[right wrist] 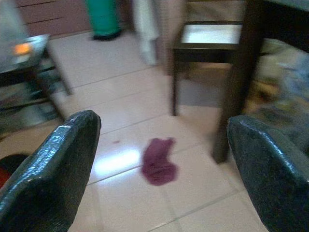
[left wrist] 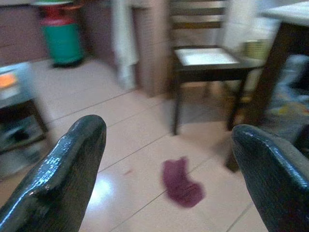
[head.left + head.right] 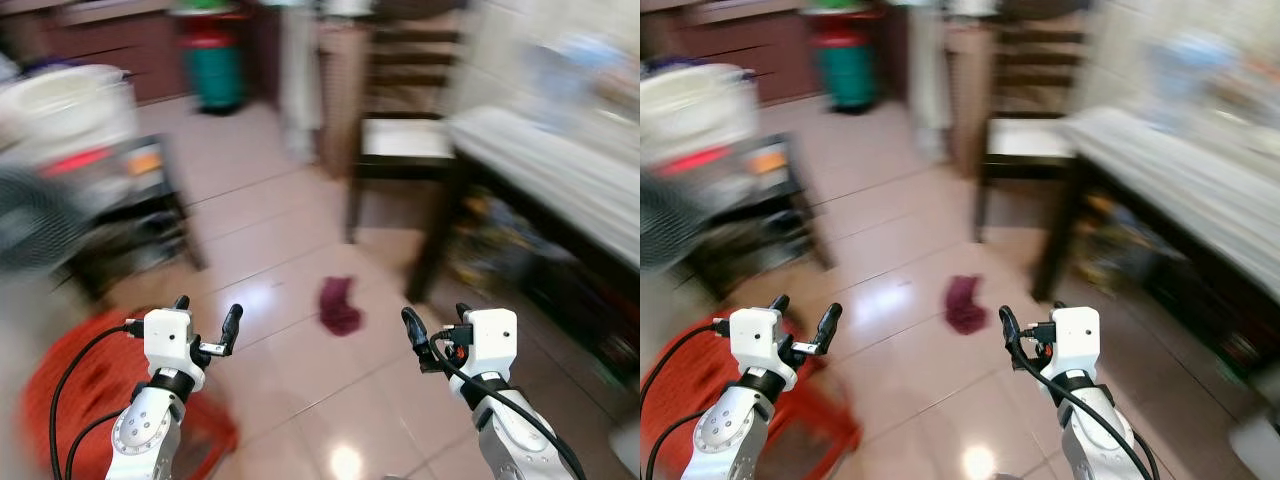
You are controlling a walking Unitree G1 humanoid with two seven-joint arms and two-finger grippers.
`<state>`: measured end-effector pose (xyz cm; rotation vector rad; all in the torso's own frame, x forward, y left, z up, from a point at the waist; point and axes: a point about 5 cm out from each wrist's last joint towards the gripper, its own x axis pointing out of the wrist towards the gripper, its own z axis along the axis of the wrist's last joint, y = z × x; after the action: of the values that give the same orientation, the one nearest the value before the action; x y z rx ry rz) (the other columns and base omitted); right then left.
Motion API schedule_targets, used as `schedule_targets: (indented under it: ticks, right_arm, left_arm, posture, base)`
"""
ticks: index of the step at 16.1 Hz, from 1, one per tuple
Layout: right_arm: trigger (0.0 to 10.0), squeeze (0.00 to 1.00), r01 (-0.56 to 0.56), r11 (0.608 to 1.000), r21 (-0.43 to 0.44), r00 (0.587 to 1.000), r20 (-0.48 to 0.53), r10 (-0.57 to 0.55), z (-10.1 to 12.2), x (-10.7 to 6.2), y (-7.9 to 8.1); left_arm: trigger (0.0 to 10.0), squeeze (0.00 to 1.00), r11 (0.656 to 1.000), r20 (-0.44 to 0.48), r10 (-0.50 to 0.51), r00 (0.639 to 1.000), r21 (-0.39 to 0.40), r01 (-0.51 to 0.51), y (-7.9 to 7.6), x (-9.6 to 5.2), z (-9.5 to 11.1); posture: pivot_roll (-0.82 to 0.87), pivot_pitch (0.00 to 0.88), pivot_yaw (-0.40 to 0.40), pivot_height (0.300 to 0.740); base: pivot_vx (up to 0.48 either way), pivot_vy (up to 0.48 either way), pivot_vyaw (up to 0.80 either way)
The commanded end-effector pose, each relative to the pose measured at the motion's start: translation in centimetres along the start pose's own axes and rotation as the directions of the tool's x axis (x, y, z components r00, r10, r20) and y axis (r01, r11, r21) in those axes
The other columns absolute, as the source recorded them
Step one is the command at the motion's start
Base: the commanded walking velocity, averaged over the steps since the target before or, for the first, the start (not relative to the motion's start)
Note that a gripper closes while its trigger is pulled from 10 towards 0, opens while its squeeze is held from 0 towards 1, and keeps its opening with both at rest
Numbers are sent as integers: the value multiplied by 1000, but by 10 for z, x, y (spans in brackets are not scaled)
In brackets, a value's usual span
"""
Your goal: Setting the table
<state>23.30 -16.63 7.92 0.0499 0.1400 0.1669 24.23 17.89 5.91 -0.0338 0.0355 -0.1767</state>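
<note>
The picture is blurred by motion. A dark wooden table (image 3: pixel 560 175) with a pale streaked top stands at the right. What lies on it is too blurred to tell. My left gripper (image 3: pixel 207 318) is held low in front of me, open and empty. My right gripper (image 3: pixel 437 322) is level with it, also open and empty. Both point over the tiled floor toward a crumpled maroon cloth (image 3: pixel 339 306), which lies between them and farther off. The wrist views show the left fingers (image 2: pixel 72 164) and right fingers (image 1: pixel 53 164) wide apart with the maroon cloth (image 1: pixel 158 162) beyond.
A dark wooden chair (image 3: pixel 405 140) stands behind the table's near leg (image 3: pixel 435 250). A low black stand (image 3: pixel 125 210) with appliances is at the left, a red stool (image 3: pixel 700 385) beneath my left arm. A green gas cylinder (image 3: pixel 213 65) stands at the back. Clutter lies under the table.
</note>
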Motion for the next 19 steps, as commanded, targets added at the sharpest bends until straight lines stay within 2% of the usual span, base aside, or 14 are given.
schedule_targets:
  ticks: [1,8,13,16,19]
  right_arm:
    - [10000,0,28,1000,-9,1000,4,-28,2,-1,-7]
    - [10000,0,23,1000,-6,1000,7,-23,3,0,-5]
    - [10000,0,11,1000,-14,1000,12,-11,5,2,-4]
    - [10000,0,4,1000,-15,1000,15,-4,6,4,-4]
    - [10000,0,4,1000,-12,1000,23,-4,7,6,-3]
  left_arm:
    - [10000,0,999,11,-38,999,-3,38,-8,3,2]
    - [10000,0,999,7,-43,999,3,43,-10,2,2]
    - [10000,0,1000,8,-28,1000,2,28,-10,2,2]
    - [10000,0,1000,6,-2,1000,2,2,-8,1,2]
    - [10000,0,1000,10,21,1000,21,-21,-5,2,4]
  posture:
    - [-215,71,44,740]
    - [-208,77,40,740]
    - [-201,70,26,740]
    - [-194,66,25,740]
    - [-190,63,28,740]
  base:
    - [341,0,-800]
    - [327,0,-800]
    - [64,0,-800]
    - [0,0,-471]
    - [0,0,0]
